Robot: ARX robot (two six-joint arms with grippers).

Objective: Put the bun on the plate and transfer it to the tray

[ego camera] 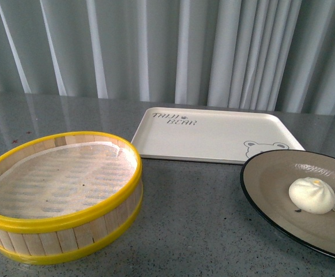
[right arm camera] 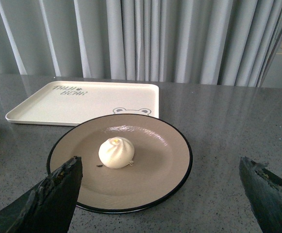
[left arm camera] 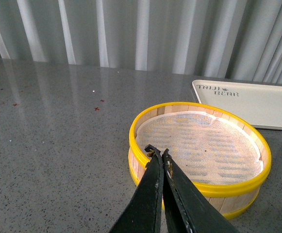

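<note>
The white pleated bun (ego camera: 312, 195) (right arm camera: 116, 152) sits on the beige plate (ego camera: 271, 179) (right arm camera: 165, 155) with a thin black rim, on the grey table at the right. Just behind the plate lies the cream tray (ego camera: 213, 135) (right arm camera: 58, 104) (left arm camera: 257, 104) with "Taiji Bear" lettering, nothing on it. My right gripper (right arm camera: 160, 167) is open, its dark fingers spread wide in front of the plate's near edge, touching nothing. My left gripper (left arm camera: 159, 153) is shut and holds nothing; its tips hang over the near rim of the steamer basket. Neither gripper shows in the front view.
A round wooden steamer basket (ego camera: 63, 231) (left arm camera: 199, 187) with yellow rims and a white liner stands at the front left, with no food in it. Grey curtains (ego camera: 167, 46) hang behind the table. Bare grey tabletop (right arm camera: 238, 126) lies right of the plate.
</note>
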